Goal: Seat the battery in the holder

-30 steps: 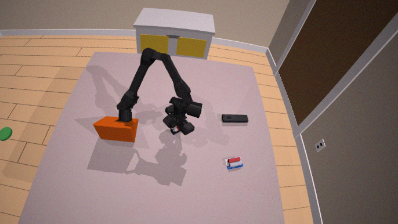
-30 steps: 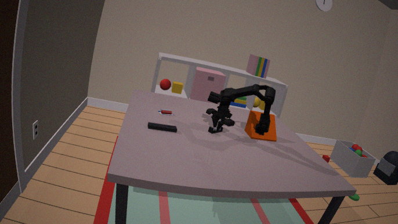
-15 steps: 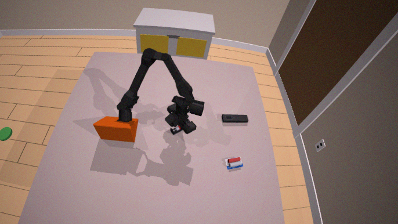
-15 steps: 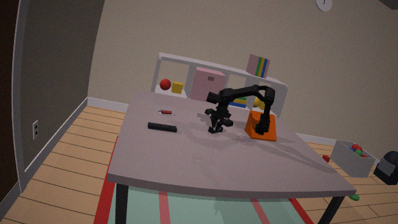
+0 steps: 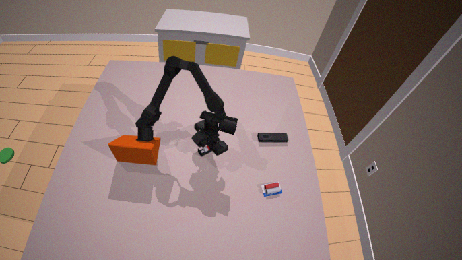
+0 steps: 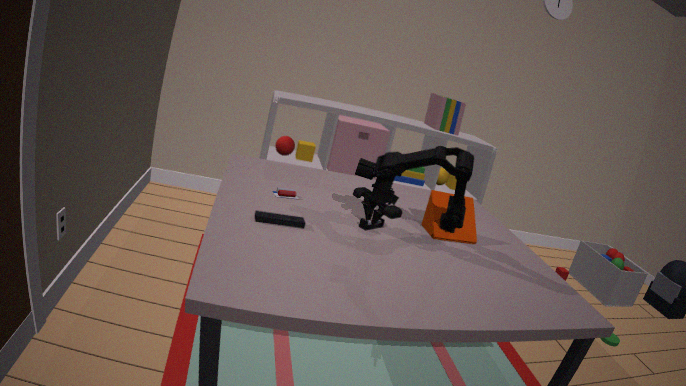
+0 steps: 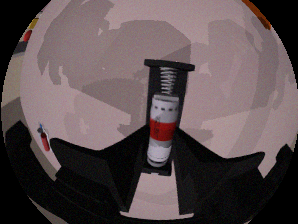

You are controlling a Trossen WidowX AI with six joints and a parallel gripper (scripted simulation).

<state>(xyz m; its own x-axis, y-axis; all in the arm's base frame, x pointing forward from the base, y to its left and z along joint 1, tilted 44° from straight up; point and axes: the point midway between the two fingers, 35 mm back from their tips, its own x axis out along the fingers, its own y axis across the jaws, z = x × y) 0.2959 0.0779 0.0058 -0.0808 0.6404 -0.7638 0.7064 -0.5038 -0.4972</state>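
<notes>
Low over the table (image 5: 101, 202), gripper (image 7: 157, 163) pinching the battery (image 7: 162, 129), lined up in the black holder (image 7: 168, 70), spring (image 7: 168, 82) ahead.

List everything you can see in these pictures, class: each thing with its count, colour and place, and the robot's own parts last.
Battery: one, white with a red band, in the holder, between the pincer fingers.
Holder: one, black, on the table under the pincer.
Spring: one, grey, at the holder's far end.
Flat bar: one, black, on the table, apart.
Small tray: one, white and blue with a red piece, near the table edge.
Table: one, pale grey-pink.
Base: one, orange.
Arm: one, black.
Pincer: one, black, shut on the battery.
</notes>
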